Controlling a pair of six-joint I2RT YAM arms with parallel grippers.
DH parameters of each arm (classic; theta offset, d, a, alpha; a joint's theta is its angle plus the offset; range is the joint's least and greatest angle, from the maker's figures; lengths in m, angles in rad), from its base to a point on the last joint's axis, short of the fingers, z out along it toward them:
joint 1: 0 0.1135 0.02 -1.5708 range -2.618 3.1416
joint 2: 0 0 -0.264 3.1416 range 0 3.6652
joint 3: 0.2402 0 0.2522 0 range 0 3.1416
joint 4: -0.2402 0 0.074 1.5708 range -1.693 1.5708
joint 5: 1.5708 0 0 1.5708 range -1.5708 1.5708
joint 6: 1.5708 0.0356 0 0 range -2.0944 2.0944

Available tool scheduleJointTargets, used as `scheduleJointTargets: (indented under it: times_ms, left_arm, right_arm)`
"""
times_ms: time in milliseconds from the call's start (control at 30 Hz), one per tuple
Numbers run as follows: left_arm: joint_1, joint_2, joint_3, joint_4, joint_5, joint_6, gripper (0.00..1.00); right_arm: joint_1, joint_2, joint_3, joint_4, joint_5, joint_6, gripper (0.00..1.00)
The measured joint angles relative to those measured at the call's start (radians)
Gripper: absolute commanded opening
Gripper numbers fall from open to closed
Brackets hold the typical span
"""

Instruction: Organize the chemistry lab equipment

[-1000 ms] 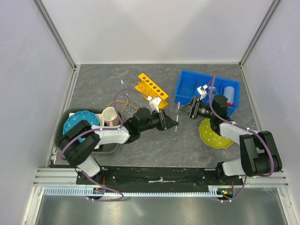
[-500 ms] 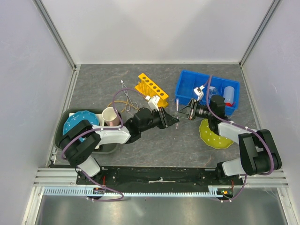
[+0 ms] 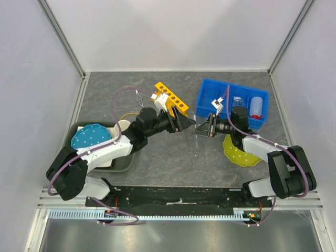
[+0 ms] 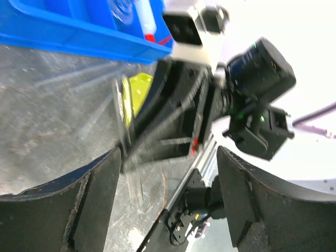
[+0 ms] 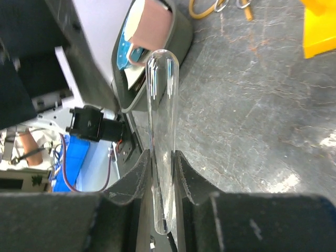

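Top view: left gripper [image 3: 184, 123] and right gripper [image 3: 201, 128] nearly tip to tip at mid-table, between yellow rack [image 3: 170, 99] and green plate [image 3: 239, 148]; blue bin [image 3: 210, 97] just behind.

Left wrist: left jaws wide apart, nothing between; blurred right gripper filled view ahead; white bottle [image 4: 143, 19] lay in bin.

Right wrist: right jaws clamped on clear rod [image 5: 162, 94], rounded end forward; mug [image 5: 154, 24] and tan loop [image 5: 206, 9] beyond.

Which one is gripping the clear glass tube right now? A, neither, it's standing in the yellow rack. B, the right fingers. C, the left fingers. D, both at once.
B: in the right wrist view the clear tube is pinched between the right fingers, while the left fingers stand wide apart, gripping nothing.
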Motion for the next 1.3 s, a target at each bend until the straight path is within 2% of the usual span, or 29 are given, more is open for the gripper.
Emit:
scheduleJointTargets:
  times_ms: [167,300,567,1000,1100,1133,1167,1200,1300]
  left_arm:
    - [0.077,0.036,0.171,-0.226,0.040,0.026,0.79]
    - [0.082,0.095,0.283,-0.363,0.058,0.053,0.70]
    - [0.082,0.178,0.357,-0.547,0.091,0.099,0.56]
    - [0.082,0.218,0.403,-0.606,0.180,0.129,0.38]
    - [0.082,0.230,0.404,-0.608,0.200,0.131,0.29]
    - [0.082,0.232,0.404,-0.611,0.206,0.132,0.21]
    - [0.082,0.232,0.404,-0.611,0.212,0.133,0.17]
    - [0.082,0.231,0.404,-0.612,0.214,0.142,0.15]
    - [0.085,0.230,0.403,-0.613,0.220,0.149,0.12]
  right_arm:
    - [0.056,-0.008,0.023,-0.051,-0.022,-0.076,0.15]
    - [0.075,-0.022,0.025,-0.079,-0.042,-0.126,0.16]
    - [0.091,-0.027,0.033,-0.117,-0.069,-0.188,0.16]
    - [0.105,-0.034,0.038,-0.161,-0.076,-0.259,0.17]
    - [0.109,-0.034,0.042,-0.178,-0.076,-0.280,0.17]
    - [0.110,-0.034,0.044,-0.186,-0.076,-0.288,0.18]
    - [0.111,-0.034,0.044,-0.190,-0.076,-0.295,0.19]
    - [0.111,-0.034,0.045,-0.193,-0.077,-0.301,0.21]
    - [0.111,-0.037,0.051,-0.221,-0.080,-0.325,0.35]
